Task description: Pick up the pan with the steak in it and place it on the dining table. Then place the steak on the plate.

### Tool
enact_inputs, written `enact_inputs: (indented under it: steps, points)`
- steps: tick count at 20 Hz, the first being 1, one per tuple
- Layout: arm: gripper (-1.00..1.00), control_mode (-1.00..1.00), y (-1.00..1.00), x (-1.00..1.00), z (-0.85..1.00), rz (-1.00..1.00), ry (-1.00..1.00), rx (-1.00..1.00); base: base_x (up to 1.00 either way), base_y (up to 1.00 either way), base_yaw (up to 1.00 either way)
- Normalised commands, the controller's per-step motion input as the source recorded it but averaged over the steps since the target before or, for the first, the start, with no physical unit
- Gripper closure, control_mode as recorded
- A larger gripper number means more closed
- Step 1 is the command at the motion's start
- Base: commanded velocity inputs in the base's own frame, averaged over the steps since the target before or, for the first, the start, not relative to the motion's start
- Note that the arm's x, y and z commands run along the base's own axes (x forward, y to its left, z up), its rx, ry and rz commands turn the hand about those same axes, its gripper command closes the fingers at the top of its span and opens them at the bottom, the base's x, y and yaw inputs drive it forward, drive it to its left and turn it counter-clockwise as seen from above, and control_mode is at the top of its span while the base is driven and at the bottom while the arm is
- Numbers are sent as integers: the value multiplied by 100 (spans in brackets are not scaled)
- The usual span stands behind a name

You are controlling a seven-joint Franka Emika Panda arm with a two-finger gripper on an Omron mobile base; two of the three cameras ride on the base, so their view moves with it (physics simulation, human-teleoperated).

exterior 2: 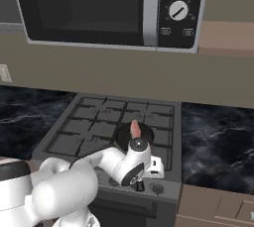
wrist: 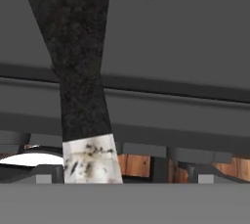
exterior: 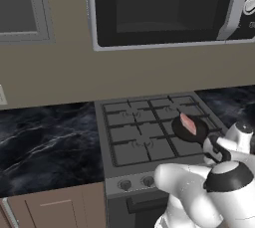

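Pan (exterior: 189, 128): on stove (exterior: 134, 132), steak (exterior: 188, 122) inside — handle (wrist: 80, 71) towards arm.
Gripper (exterior 2: 149, 169): open wide, empty.
Advice: straddle handle squarely — close firmly, lift level.

White arm w/ dark joints bends fwd & low from the base: upper links bulk large in the foreground, elbow rounded, forearm stretched out nearly level. Wrist turned so the hand points down & fwd. Pincer (exterior 2: 140, 185) sits at the arm's far end, dark tips low beneath the white hand; jaws stand wide apart, pan handle between them. In left base view wrist & hand show at right edge.
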Motion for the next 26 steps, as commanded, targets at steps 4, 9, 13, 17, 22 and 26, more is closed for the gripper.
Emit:
enact_inputs:
  steps: [4,9,13,17,22,26]
  points:
    - [-100,-100,0,0,-22,0,0,0,0,0,0]
    - [100,-100,0,0,-7,0,0,0,0,0,0]
    - [100,-100,0,0,0,0,0,0,0,0,0]
    - [100,-100,0,0,0,0,0,0,0,0,0]
    - [100,-100,0,0,11,0,-2,1,0,0,0]
    - [100,-100,0,-1,53,0,-4,7,0,0,0]
